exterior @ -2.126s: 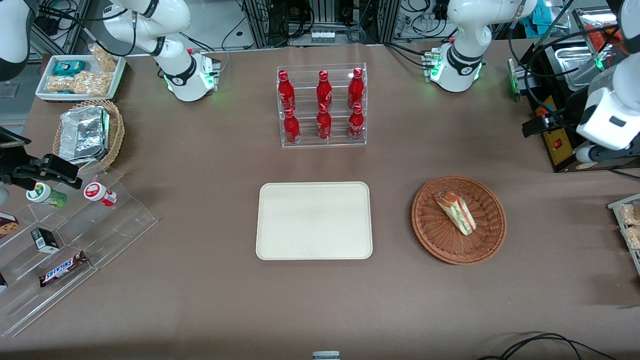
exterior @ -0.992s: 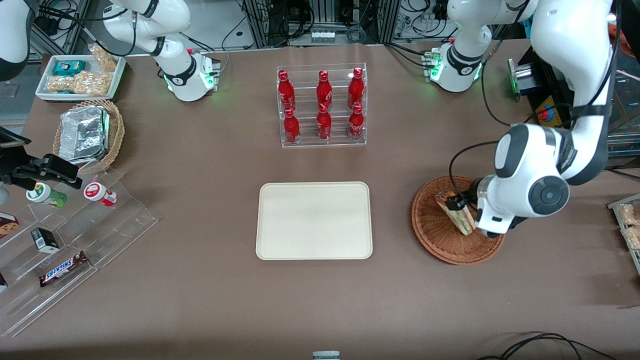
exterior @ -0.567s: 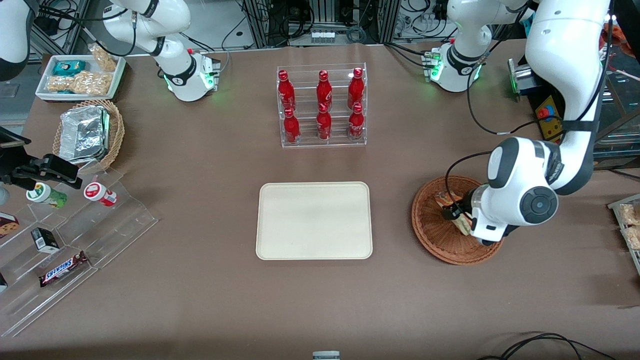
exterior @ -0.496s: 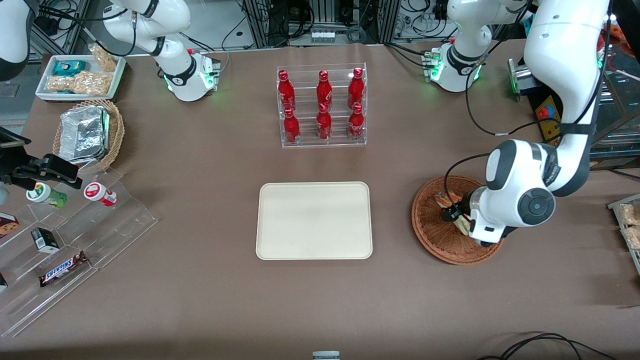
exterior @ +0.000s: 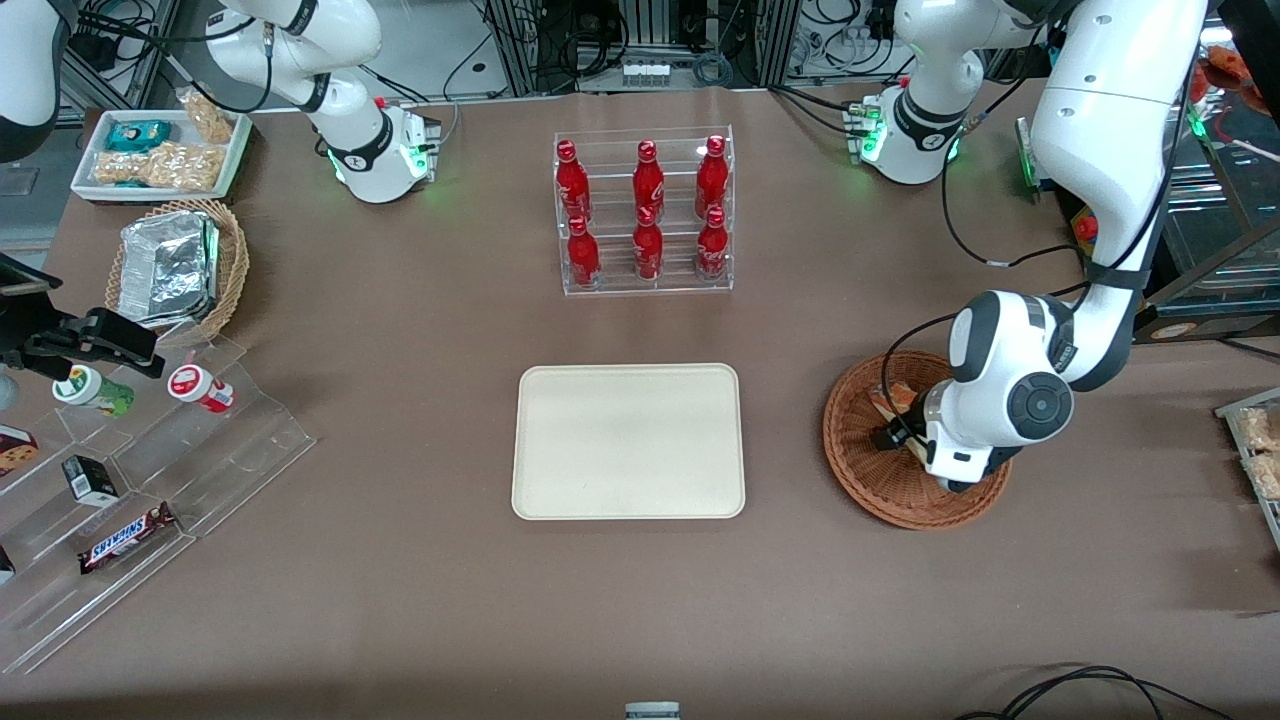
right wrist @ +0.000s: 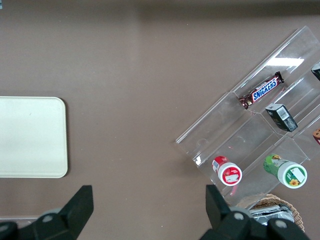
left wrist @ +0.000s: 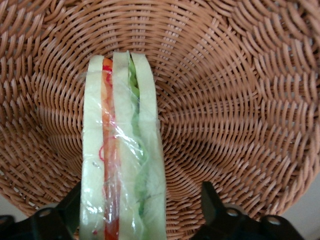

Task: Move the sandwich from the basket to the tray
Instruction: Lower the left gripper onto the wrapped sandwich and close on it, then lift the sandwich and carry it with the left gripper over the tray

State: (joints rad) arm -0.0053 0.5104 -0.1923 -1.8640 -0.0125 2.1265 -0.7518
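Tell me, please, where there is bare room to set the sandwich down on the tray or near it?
The tray is bare from rim to rim. Bare tabletop also lies between it and the bottle rack, and between it and the basket. The basket is crowded: the gripper, jaws open, straddles the sandwich there.

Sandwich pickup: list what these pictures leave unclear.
- Sandwich: front view shows only one end; the arm's wrist covers the rest.
- Gripper, open over the basket: one finger is by the bread; contact cannot be told.
- Sandwich's near end: cut off by the wrist view's edge.
- Tray: fully visible, nothing on it.
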